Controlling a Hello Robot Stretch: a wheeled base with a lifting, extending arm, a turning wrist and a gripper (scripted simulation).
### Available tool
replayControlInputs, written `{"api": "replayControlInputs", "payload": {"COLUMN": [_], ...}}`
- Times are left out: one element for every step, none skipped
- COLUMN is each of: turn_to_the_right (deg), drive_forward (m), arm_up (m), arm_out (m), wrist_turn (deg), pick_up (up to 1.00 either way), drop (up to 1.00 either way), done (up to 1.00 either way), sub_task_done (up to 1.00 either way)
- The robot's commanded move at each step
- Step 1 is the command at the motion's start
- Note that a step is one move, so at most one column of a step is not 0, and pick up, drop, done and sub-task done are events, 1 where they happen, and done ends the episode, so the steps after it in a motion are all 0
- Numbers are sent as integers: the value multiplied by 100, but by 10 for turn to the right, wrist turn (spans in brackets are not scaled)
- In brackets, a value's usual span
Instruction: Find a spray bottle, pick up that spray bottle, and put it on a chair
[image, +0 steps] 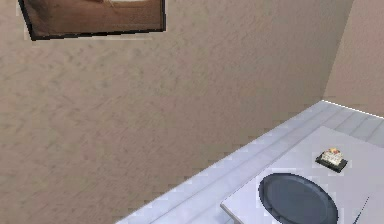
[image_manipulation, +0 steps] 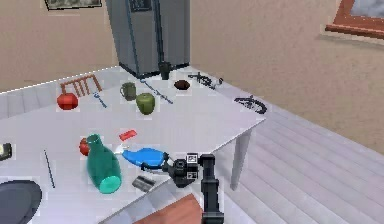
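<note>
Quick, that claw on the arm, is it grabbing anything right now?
Gripper: it holds a flat blue object.

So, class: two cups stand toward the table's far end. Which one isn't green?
The dark cup, farthest back, just in front of the grey fridge. The green mug and the green apple beside it stand nearer the middle of the table.
</note>
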Motion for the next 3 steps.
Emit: {"api": "replayControlInputs", "payload": {"turn_to_the_right": [0,0,0], "drive_forward": [0,0,0], "arm_up": [0,10,22], "arm_out": [0,0,0], "wrist_turn": [0,0,0], "pick_up": [100,0,0], "drop": [0,0,0], "done": [0,0,0], "sub_task_done": [0,0,0]}}
